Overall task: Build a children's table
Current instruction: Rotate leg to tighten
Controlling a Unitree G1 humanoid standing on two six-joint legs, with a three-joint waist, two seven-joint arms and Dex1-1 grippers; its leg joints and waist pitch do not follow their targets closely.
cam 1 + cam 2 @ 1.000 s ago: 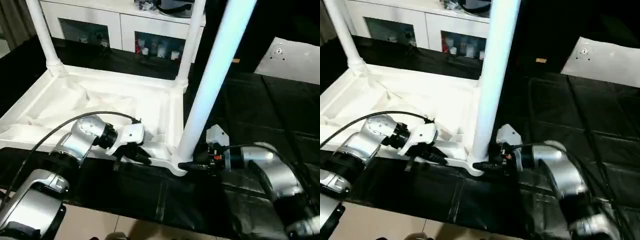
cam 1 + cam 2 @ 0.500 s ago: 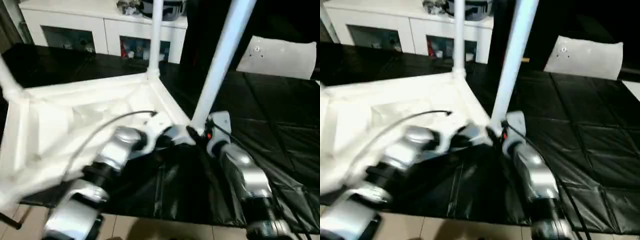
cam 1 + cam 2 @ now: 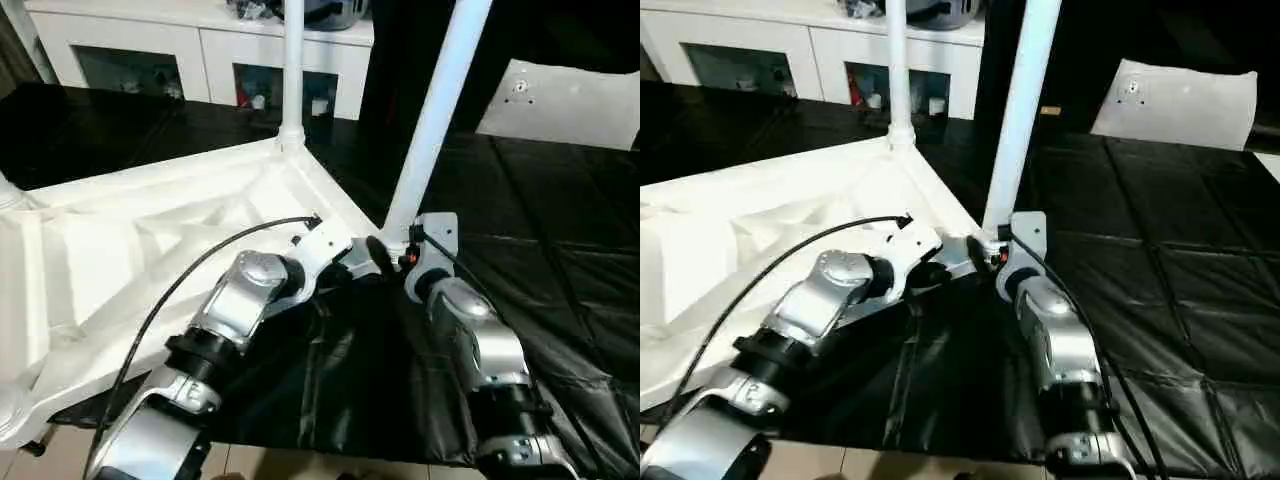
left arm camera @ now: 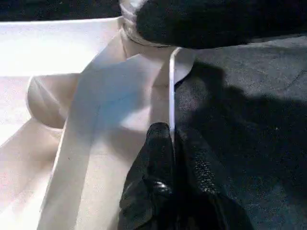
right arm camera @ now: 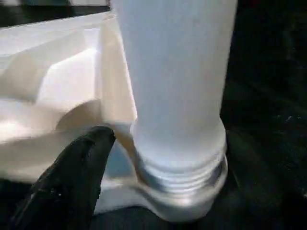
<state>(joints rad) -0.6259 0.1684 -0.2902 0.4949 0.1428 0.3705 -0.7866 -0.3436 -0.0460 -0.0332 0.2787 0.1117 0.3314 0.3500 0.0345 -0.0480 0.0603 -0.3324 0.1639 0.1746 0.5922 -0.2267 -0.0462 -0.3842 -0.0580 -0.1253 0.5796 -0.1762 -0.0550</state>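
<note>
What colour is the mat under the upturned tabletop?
Black, with a quilted grid of seams; the mat shows best in the right eye view.

Both upright legs, the near leg [image 3: 437, 110] and the far leg [image 3: 292, 70], run off the top edge, so their free ends are unseen. The tabletop [image 3: 120, 270] is cut at the left edge. Behind the far leg, the cabinet's [image 3: 200, 50] contents are too small to tell.

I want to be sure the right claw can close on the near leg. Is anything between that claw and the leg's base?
Nothing visible. In the right wrist view the leg stands right before the right claw, its threaded end in the tabletop corner socket, with no object between.
</note>
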